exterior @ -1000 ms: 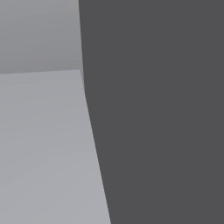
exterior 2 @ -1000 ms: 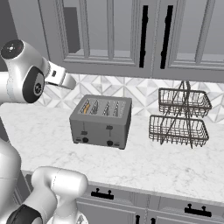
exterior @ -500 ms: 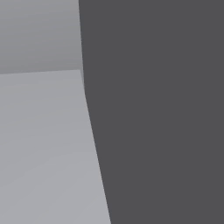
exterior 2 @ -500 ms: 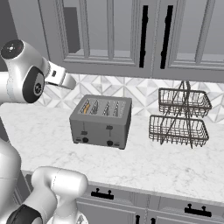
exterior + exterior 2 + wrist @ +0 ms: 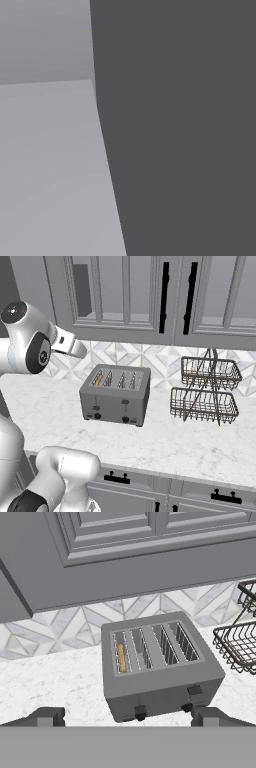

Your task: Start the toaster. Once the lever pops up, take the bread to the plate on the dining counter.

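The toaster (image 5: 116, 394) stood on the marble table (image 5: 165, 441) against the tiled wall, a grey four-slot model with two levers and two knobs on its front. The bread (image 5: 121, 657) sat in the far left slot as the hand view showed it, only its thin tan upper edge visible; the same slice appeared as an orange strip (image 5: 99, 379) in the right base view. The left lever (image 5: 140, 711) seemed lower than the right lever (image 5: 194, 690), but I could not tell if the toaster was already running.

The gripper (image 5: 127, 716) hovered above and in front of the toaster, its two dark fingertips far apart and holding nothing. A two-tier wire basket rack (image 5: 206, 391) stood well apart to the right of the toaster.

The slice was probably light, thin and rather soft, so it could bend or crumble under a hard squeeze. After the lever pops up, the best hold would be on the upper edge, with one finger on each flat face, and a straight lift out of the slot so that it does not catch on the wire guides.
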